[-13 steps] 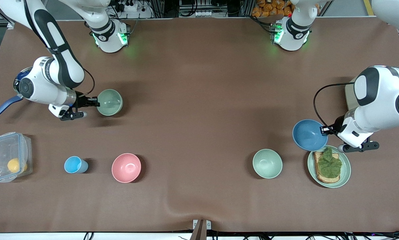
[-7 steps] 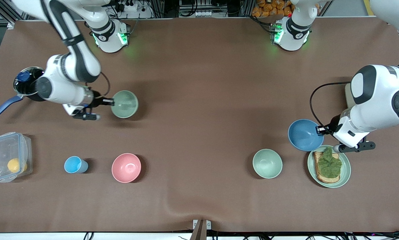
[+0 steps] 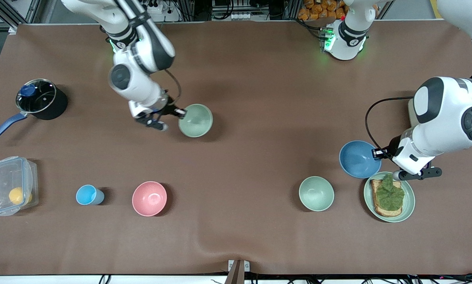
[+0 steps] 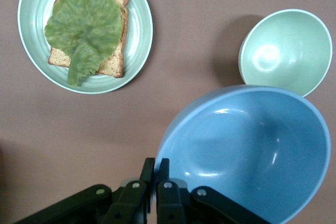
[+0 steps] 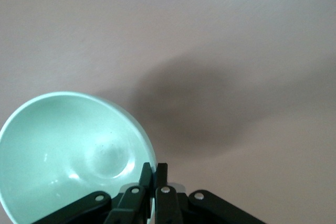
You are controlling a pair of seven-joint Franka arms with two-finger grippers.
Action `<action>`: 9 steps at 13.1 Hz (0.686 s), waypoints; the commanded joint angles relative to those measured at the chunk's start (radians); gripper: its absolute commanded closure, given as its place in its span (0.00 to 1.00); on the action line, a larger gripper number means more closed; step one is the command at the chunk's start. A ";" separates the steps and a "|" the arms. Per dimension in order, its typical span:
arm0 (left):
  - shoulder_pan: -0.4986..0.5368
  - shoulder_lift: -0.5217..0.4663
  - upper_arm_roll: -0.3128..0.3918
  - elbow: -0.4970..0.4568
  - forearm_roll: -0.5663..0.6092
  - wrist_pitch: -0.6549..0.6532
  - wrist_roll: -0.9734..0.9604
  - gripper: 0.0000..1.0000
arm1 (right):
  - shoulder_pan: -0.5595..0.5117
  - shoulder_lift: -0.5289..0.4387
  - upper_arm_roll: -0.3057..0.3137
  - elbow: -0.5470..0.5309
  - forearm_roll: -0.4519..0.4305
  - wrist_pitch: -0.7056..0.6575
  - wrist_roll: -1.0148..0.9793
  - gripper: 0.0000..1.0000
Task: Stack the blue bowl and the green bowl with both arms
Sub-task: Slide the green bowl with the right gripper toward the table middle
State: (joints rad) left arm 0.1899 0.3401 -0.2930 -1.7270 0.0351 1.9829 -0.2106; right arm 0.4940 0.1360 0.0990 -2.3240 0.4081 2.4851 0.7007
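My right gripper [image 3: 181,113] is shut on the rim of a green bowl [image 3: 196,120] and holds it above the table's middle; in the right wrist view the bowl [image 5: 68,150] hangs from my gripper [image 5: 154,170]. My left gripper [image 3: 376,154] is shut on the rim of the blue bowl [image 3: 357,159], held above the table next to the toast plate; the left wrist view shows the blue bowl [image 4: 252,150] in my gripper [image 4: 156,166]. A second green bowl [image 3: 316,193] sits on the table nearer the front camera, and it shows in the left wrist view [image 4: 286,51].
A green plate with toast and lettuce [image 3: 407,205] lies beside the blue bowl. A pink bowl [image 3: 149,198], light-blue cup [image 3: 88,195] and clear box with an orange [image 3: 11,190] sit toward the right arm's end. A lidded pot [image 3: 38,98] stands there too.
My right arm has carried its green bowl from the right arm's end toward the table's middle. My left gripper with the blue bowl has shifted slightly toward the middle.
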 commanded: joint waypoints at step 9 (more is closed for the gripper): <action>-0.007 0.003 -0.006 0.012 -0.004 -0.018 -0.012 1.00 | 0.276 0.267 -0.027 0.184 -0.006 0.250 0.430 1.00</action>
State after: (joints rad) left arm 0.1821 0.3426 -0.2946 -1.7271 0.0351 1.9823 -0.2106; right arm 0.7201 0.3582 0.0929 -2.1688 0.4081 2.6853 1.0637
